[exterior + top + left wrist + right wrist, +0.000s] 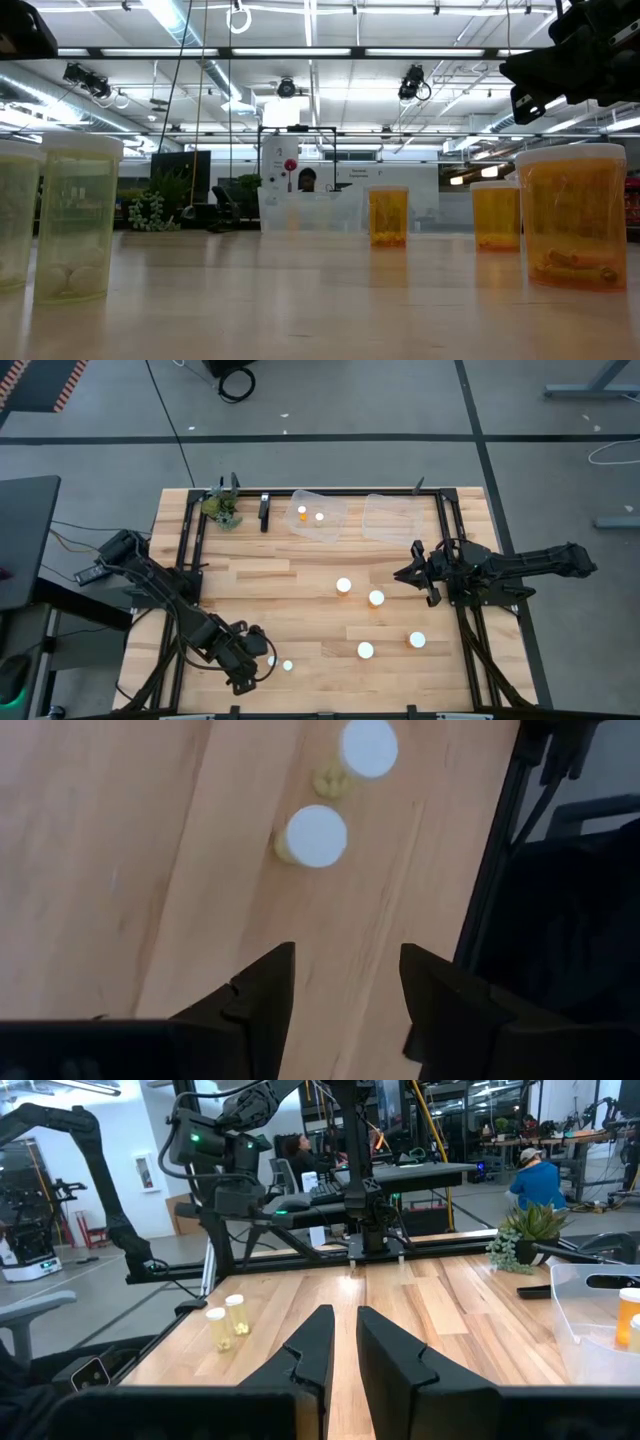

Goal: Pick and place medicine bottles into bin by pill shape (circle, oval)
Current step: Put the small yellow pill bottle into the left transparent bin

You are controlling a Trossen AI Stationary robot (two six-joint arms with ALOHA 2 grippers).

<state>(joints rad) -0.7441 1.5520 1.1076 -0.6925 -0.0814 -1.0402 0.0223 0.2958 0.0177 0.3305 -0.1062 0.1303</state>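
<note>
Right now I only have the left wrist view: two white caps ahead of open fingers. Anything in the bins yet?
Observer: Yes. Two small bottles sit in the clear bin nearer the plant; the other bin looks empty.
Operator: How many on the table?
Observer: Six: your two small ones by the left gripper, plus four wider bottles standing mid-table, toward the right arm.
Operator: Right arm?
Observer: The right gripper is shut on nothing and hovers above the table by its side rail, pointing toward the middle.
</note>
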